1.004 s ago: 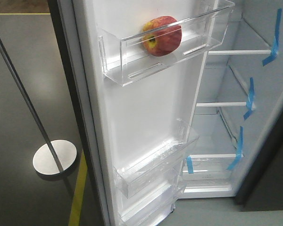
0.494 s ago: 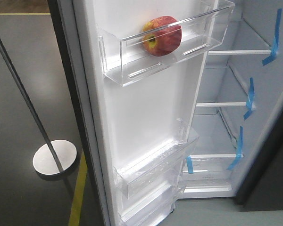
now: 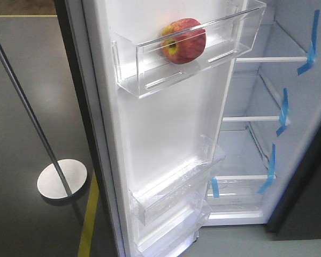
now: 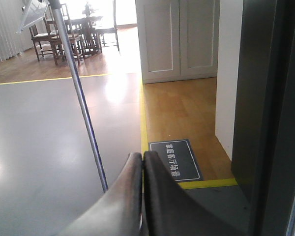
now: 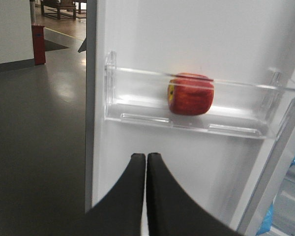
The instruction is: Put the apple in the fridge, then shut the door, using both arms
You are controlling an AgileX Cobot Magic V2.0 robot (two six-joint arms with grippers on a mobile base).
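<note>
The red apple with a yellow patch lies in the upper clear bin of the open fridge door. It also shows in the right wrist view. The fridge interior is white, with glass shelves and blue tape strips. My right gripper is shut and empty, below and left of the apple, facing the door's white inner side. My left gripper is shut and empty, beside the door's dark outer face, pointing at the floor. Neither gripper shows in the front view.
A thin metal pole on a round base stands left of the door; it also shows in the left wrist view. Yellow floor tape runs below. Two more clear bins sit lower on the door. A dark mat lies ahead.
</note>
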